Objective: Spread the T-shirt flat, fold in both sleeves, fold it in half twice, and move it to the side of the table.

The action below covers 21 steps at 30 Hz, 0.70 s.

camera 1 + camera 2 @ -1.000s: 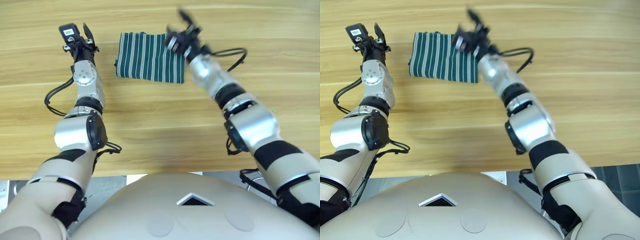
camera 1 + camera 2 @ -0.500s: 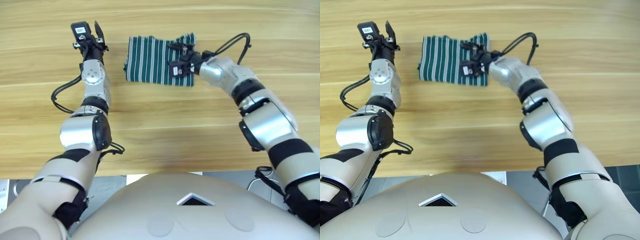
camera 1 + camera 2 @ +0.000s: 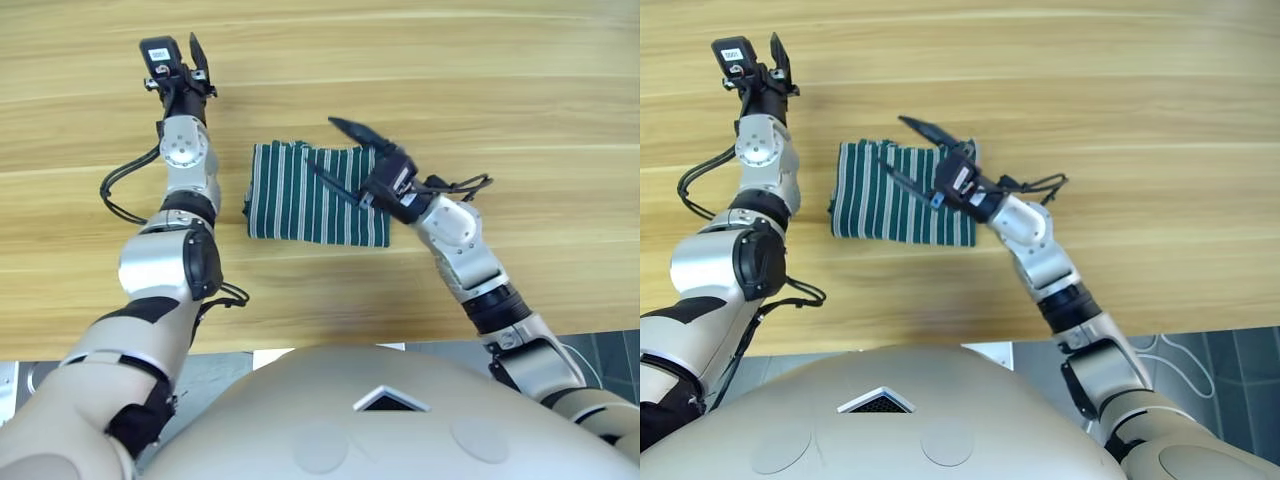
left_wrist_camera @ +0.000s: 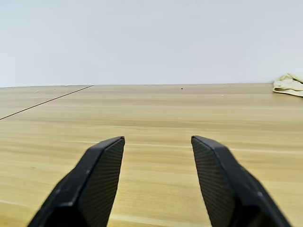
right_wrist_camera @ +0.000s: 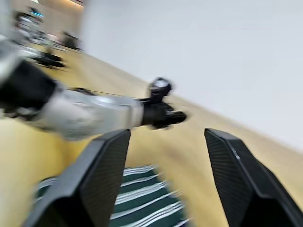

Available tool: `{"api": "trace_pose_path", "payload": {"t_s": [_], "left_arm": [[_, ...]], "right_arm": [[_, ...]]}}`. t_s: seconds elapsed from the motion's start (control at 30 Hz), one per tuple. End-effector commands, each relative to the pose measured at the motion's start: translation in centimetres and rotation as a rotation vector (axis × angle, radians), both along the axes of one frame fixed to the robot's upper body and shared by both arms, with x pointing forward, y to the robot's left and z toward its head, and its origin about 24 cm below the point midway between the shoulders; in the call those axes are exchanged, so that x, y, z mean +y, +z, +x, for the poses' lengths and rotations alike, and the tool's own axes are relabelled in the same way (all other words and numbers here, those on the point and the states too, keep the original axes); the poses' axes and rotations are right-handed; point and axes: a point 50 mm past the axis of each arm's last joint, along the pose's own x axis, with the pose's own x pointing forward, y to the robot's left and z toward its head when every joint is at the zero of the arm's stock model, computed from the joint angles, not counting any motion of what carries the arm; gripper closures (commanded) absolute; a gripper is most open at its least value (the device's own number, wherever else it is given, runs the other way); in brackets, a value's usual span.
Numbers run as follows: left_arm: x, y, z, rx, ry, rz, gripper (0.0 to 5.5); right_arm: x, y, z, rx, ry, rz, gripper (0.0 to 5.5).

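Layout on the table (image 3: 520, 80). The folded T-shirt (image 3: 315, 195) lies flat on the table surface, directly beneath and just ahead of the right gripper (image 3: 320, 143). That gripper's fingers (image 3: 360, 135) hang over the shirt's right part, and the rest of the shirt extends to the gripper's left. The left gripper (image 3: 178, 50) is above the table, well apart from the shirt, which lies to its right and behind it, nearer the robot. A crumpled cloth (image 4: 289, 85) lies far ahead of the left gripper, to its right.

Silver-and-black arms (image 3: 186, 165); looping black cables (image 3: 104, 190); left hand (image 4: 157, 139) with tapered black fingers (image 4: 102, 179).
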Motion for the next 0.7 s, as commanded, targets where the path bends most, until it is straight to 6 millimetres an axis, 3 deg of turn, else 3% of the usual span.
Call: {"api": "trace_pose_path", "payload": {"t_s": [0.03, 0.2, 0.33, 0.4, 0.5, 0.6, 0.7], "left_arm": [[-0.4, 0.6, 0.5, -0.021, -0.012, -0.011, 2.88], [-0.6, 0.7, 0.5, -0.025, -0.019, -0.015, 2.88], [0.0, 0.6, 0.3, -0.025, -0.002, -0.016, 2.88], [0.3, 0.5, 0.2, -0.024, 0.008, -0.015, 2.88], [1.0, 0.4, -0.1, -0.022, 0.031, -0.013, 2.88], [1.6, 0.2, -0.4, -0.022, 0.055, -0.006, 2.88], [2.2, 0.1, -0.7, -0.031, 0.075, 0.007, 2.88]], "right_arm": [[0.3, -4.8, 2.1, 0.231, 0.045, -0.26, 2.61], [-0.3, -8.4, 4.5, 0.498, -0.129, -0.319, 2.61], [-3.4, -10.3, 6.8, 0.723, -0.565, -0.296, 2.61], [-7.5, -9.9, 8.2, 0.826, -0.953, -0.142, 2.61], [-14.3, -8.8, 8.7, 0.884, -1.433, 0.071, 2.61], [-20.9, -6.9, 7.9, 0.808, -1.718, 0.181, 2.61], [-26.1, -5.2, 6.2, 0.639, -1.857, 0.043, 2.61]]}}
